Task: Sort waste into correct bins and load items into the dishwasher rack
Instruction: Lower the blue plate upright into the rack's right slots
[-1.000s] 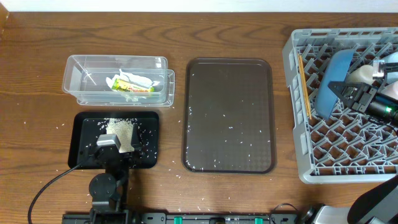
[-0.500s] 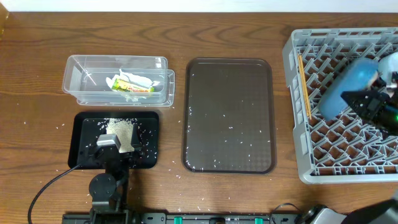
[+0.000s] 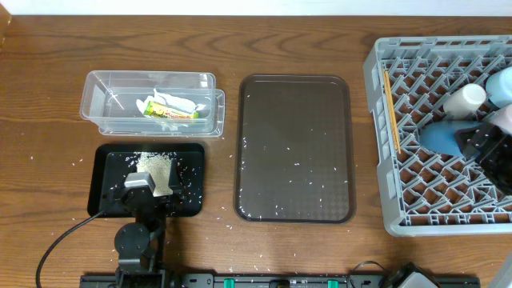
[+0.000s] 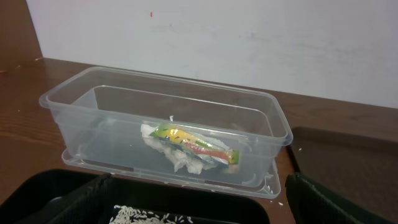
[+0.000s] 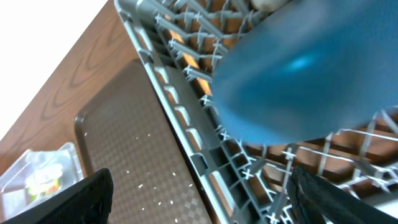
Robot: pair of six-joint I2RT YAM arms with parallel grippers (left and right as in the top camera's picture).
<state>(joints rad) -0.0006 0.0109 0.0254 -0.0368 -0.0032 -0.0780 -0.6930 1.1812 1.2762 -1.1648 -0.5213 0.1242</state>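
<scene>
Surveying overhead: large dark-blue bowl (image 3: 442, 138), small white cup (image 3: 465, 100) and thin wooden chopsticks (image 3: 392, 112) lie in the grey lattice rack (image 3: 378, 160); loading looks nearly done. Left wrist: left hand (image 4: 199, 202) agape, empty; crumpled white tissue (image 4: 180, 146) in clear plastic container (image 4: 74, 118). Right wrist: right hand (image 5: 199, 193) agape, empty, beside the bowl.

In the middle of the table (image 3: 48, 72) passage is free over the flat brown tray (image 3: 294, 148). At the right edge the rack (image 3: 379, 168) walls bar a low approach; bowl (image 3: 442, 138), cup (image 3: 466, 100) and chopsticks (image 3: 392, 116) crowd its far half.
</scene>
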